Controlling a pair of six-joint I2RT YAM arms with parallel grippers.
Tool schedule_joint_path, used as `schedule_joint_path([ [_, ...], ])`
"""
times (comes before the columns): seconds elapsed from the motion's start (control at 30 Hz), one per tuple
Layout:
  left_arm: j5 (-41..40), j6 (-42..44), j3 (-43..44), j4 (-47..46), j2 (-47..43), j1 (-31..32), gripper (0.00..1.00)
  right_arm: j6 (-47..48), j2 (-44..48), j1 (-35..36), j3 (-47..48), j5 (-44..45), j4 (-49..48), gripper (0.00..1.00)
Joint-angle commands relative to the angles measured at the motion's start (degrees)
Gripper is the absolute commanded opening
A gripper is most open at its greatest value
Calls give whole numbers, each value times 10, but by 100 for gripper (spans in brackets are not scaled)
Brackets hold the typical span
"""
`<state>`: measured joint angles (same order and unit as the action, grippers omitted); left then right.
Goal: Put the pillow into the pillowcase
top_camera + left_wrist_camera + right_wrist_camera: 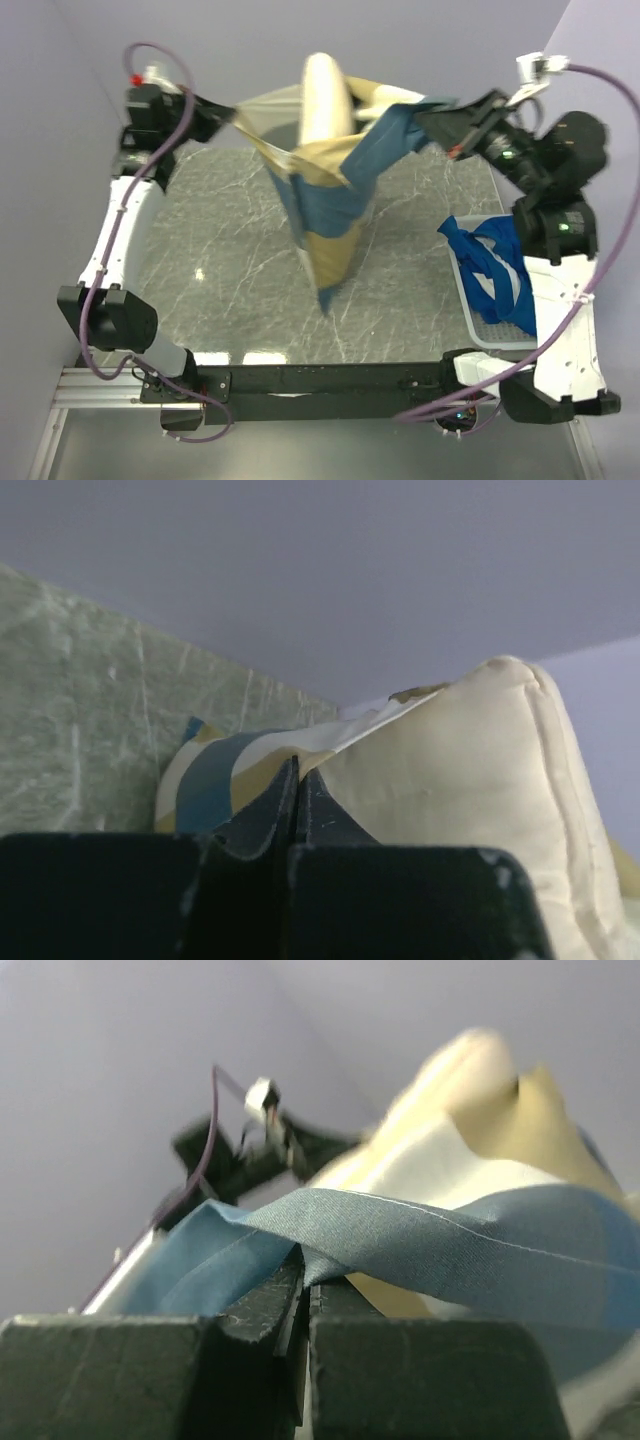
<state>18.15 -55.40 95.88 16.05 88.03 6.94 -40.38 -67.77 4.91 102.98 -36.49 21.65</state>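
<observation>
The pillowcase (pixel 325 200), in tan, slate-blue and white blocks, hangs in the air between both grippers above the table. The cream pillow (pixel 325 95) stands upright inside its open top, with its upper part sticking out. My left gripper (pixel 228 115) is shut on the pillowcase's left rim (pixel 260 760); the pillow (pixel 470 780) lies right beside it. My right gripper (pixel 432 122) is shut on the slate-blue right rim (pixel 400 1240). The pillow top (pixel 470 1060) shows blurred beyond it.
A bright royal-blue cloth with white stripes (pixel 495 270) lies in a grey tray (pixel 478 325) at the right table edge. The marble table (pixel 220 260) lies under the hanging fabric. Purple walls stand close behind and at both sides.
</observation>
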Motion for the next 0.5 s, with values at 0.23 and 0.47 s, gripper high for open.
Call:
schedule_joint_path([
  [0.23,114,-76,151,-91,29,-158,1,87,-25,197,-74,137,-22,0],
  [0.47,108,-34,-105,-131,-29,-14,1,76,32,199,-368,159,-112,0],
])
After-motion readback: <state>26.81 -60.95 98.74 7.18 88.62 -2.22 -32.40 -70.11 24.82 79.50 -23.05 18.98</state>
